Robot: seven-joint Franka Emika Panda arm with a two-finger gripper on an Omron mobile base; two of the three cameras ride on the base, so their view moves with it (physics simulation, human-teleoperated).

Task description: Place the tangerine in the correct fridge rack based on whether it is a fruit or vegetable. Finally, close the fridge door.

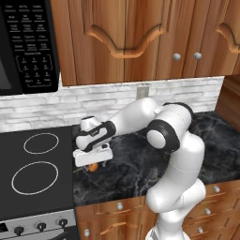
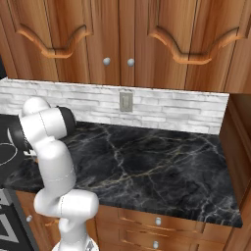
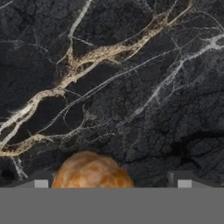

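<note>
The tangerine (image 1: 93, 166) was seen on the black marble counter (image 1: 140, 164) near its left edge by the stove, directly under the lowered tool (image 1: 93, 161), flanked by spread, non-touching fingertips (image 3: 41, 181).

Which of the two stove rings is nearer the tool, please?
The front, larger ring: it lies level with the tool over the tangerine, while the smaller ring sits farther back toward the wall.

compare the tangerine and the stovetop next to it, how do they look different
The tangerine is small, round and orange; the stovetop is broad, flat and black with white burner rings. The tangerine sits beneath the tool on the marble counter; the stovetop lies left of it.
</note>
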